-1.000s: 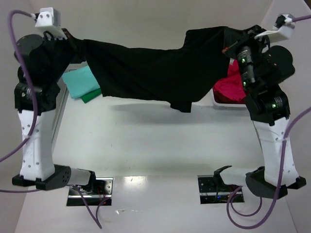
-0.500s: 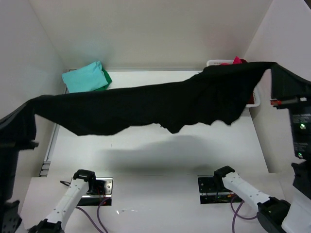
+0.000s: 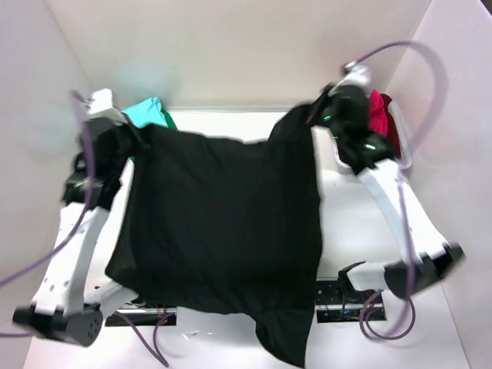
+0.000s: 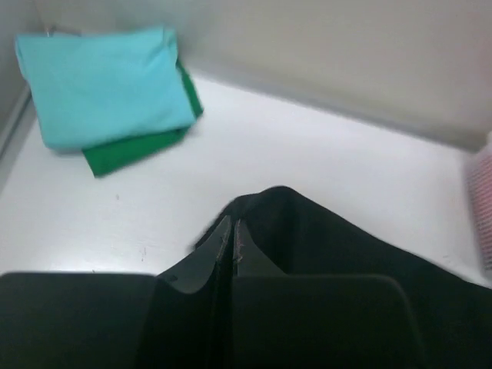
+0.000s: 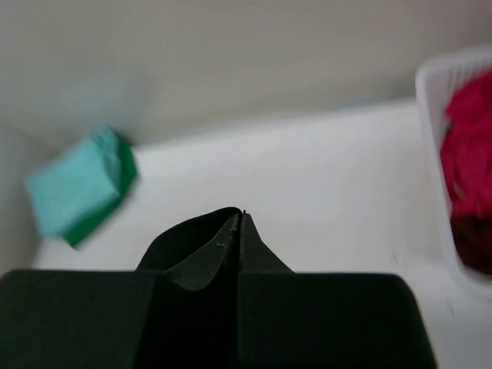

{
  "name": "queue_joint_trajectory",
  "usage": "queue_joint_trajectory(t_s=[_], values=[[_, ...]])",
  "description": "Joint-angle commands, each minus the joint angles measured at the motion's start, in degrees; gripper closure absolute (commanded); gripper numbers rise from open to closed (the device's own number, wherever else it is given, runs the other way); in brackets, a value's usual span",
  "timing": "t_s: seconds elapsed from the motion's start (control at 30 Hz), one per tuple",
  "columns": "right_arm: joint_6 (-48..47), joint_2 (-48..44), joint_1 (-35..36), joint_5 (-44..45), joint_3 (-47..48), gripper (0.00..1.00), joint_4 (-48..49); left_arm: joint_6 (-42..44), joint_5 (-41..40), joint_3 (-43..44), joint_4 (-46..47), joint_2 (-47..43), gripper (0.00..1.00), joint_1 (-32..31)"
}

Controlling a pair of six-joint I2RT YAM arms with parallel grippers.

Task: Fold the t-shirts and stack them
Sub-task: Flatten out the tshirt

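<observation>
Step in hand, as I judge it: spreading the black t-shirt (image 3: 223, 223) flat for the first fold.

- Left gripper (image 4: 233, 228): fingers pinched fully together on a fold of black cloth at the shirt's far left corner.
- Right gripper (image 5: 241, 221): the same, closed tight on black cloth at the far right corner.
- The shirt spans the two grippers across the far part of the table (image 4: 323, 146) and runs toward you; its near end reaches past the arm bases. The top view is blurred, so you cannot tell how much of it lies on the surface.
- Teal shirt (image 4: 100, 81) sits folded on the green shirt (image 4: 131, 150) in the far left corner. The pink-red shirt (image 5: 469, 131) and a dark red shirt (image 5: 477, 242) wait in the basket (image 5: 430, 84) at far right.

Notes for you: bring both wrists down together at one height, with the far edge taut between them — slack there will likely wrinkle the body. Set the shirt far enough back that the near end clears the bases, but stop short of the folded pair and the basket. Release only once the cloth rests flat.
</observation>
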Motion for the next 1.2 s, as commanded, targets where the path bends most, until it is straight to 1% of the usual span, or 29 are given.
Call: queue_joint_trajectory(t_s=[0.0,0.03,0.07,0.13,0.17,0.2,0.23,0.27,0.3,0.33,0.37,0.43,0.53,0.57,0.67,0.8,0.83,0.93,1.0,1.03,1.07,1.17], values=[[2.0,2.6,0.1,0.8,-8.0,1.00,5.3,-1.0,-2.0,-7.0,9.7,1.3,1.00,0.3],[2.0,2.6,0.1,0.8,-9.8,1.00,6.7,-1.0,-2.0,-9.0,9.7,1.3,1.00,0.3],[3.4,3.1,0.1,0.8,-13.1,1.00,9.4,-1.0,-1.2,-12.5,12.7,2.9,1.00,0.3],[5.3,4.5,0.1,1.3,-16.4,1.00,12.3,-0.5,-1.2,-15.7,17.0,5.0,0.99,0.3],[6.9,5.7,0.1,1.9,-19.1,1.00,15.1,0.0,-1.2,-17.6,18.0,7.7,0.97,0.3],[6.9,6.6,0.1,1.9,-20.2,1.00,16.3,0.0,-1.2,-18.2,19.5,11.2,0.97,0.3],[7.5,8.0,0.1,1.9,-21.0,1.00,16.9,0.0,-1.8,-18.2,20.0,11.2,0.97,0.3],[8.2,11.3,0.1,1.9,-21.0,1.00,16.9,0.7,-2.9,-18.2,20.0,15.3,0.98,0.3],[8.3,15.1,0.1,1.9,-20.3,1.00,17.4,0.7,-3.5,-17.0,20.7,19.7,1.00,0.3],[8.3,17.1,0.1,1.9,-19.6,1.00,17.4,0.7,-4.2,-15.9,20.7,22.0,1.00,0.3],[8.3,18.9,0.1,1.9,-19.1,1.00,17.4,0.7,-4.9,-14.5,20.1,26.5,1.00,0.3],[8.3,21.8,0.1,1.4,-17.7,1.00,18.6,0.0,-6.3,-10.7,20.1,30.7,1.00,0.3],[8.3,26.9,0.1,1.4,-15.6,1.00,21.4,-1.2,-4.2,-8.1,21.6,37.0,1.00,1.9],[8.3,29.9,0.1,1.4,-13.2,1.00,21.4,-2.3,-2.5,-6.8,22.9,39.9,1.00,2.4],[7.7,35.7,-1.0,1.4,-7.8,1.00,20.8,-3.1,-0.4,-2.6,22.9,45.4,1.00,4.2],[7.7,40.4,-2.1,1.4,-2.9,1.00,20.8,-3.7,1.0,1.3,23.6,50.3,1.00,6.4],[7.7,41.2,-2.6,1.4,-1.8,1.00,20.3,-3.7,1.0,2.3,23.6,50.3,1.00,6.5],[8.3,44.4,-3.9,1.4,2.9,1.00,19.5,-1.5,1.0,8.2,21.8,54.5,1.00,8.7],[8.3,45.6,-4.6,1.4,4.5,1.00,19.5,-0.4,2.3,10.9,21.3,56.2,1.00,9.5],[8.3,47.2,-5.3,1.4,7.7,1.00,18.9,2.0,4.1,15.1,20.7,59.1,1.00,10.4],[8.3,48.0,-6.0,1.4,7.7,1.00,18.9,2.1,4.6,15.2,20.1,59.1,1.00,10.4],[7.7,51.8,-7.2,1.4,13.0,1.00,16.4,5.1,6.8,21.3,17.6,63.8,1.00,11.5]])
